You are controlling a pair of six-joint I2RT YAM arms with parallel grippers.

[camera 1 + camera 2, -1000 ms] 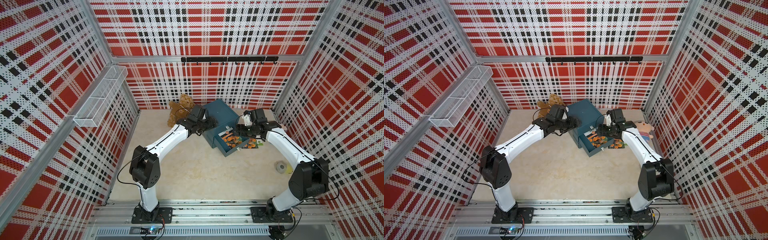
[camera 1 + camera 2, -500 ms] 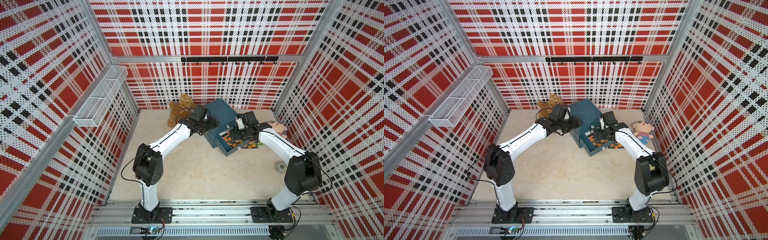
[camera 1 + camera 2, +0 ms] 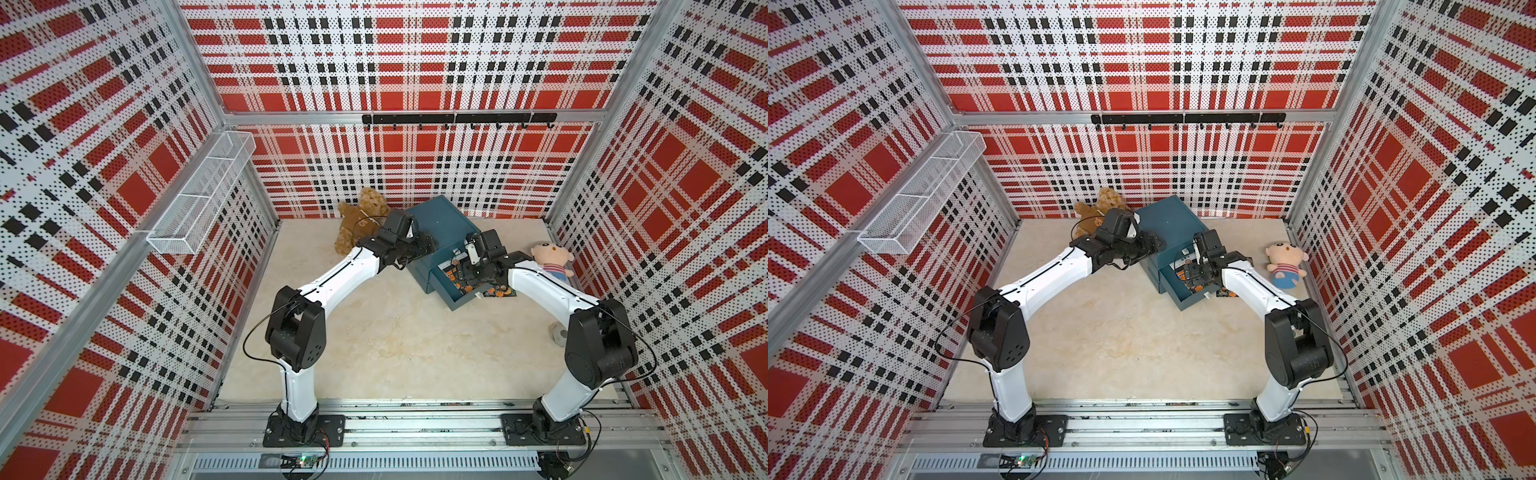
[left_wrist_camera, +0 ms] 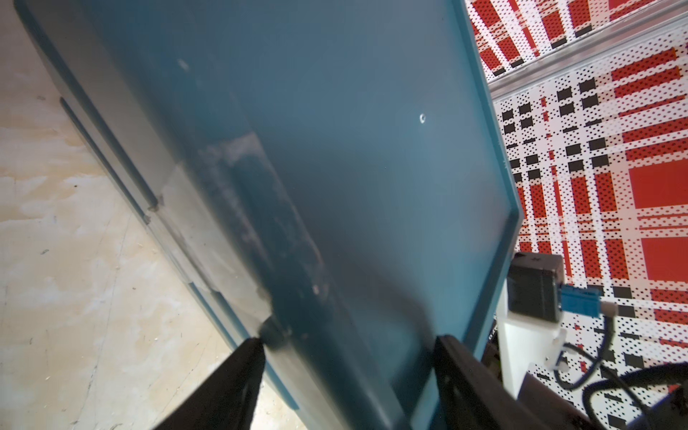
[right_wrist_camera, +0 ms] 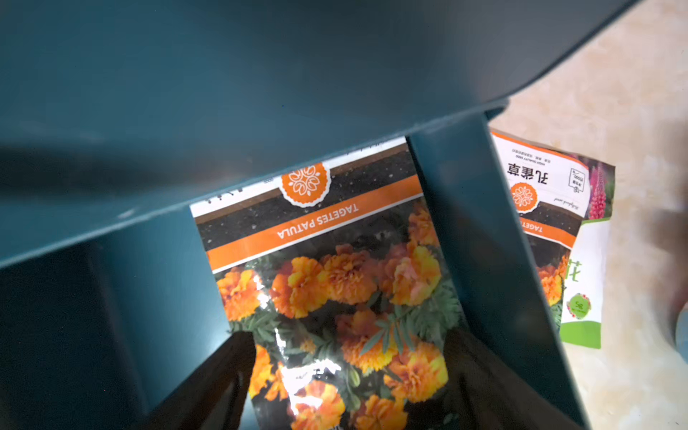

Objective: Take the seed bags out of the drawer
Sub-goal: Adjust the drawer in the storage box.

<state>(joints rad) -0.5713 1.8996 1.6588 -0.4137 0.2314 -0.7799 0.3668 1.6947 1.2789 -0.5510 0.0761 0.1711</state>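
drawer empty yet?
No, the right wrist view shows an orange-flowered seed bag lying flat inside the drawer.

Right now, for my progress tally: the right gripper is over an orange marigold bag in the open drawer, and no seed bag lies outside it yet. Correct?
No: the right wrist view shows an orange seed bag and a pink-and-green seed bag already on the table beside the drawer. The right gripper is indeed over an orange marigold bag in the open drawer.

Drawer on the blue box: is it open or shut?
Open. In a top view the drawer sticks out of the blue box, and an orange-flower seed bag shows lying inside it.
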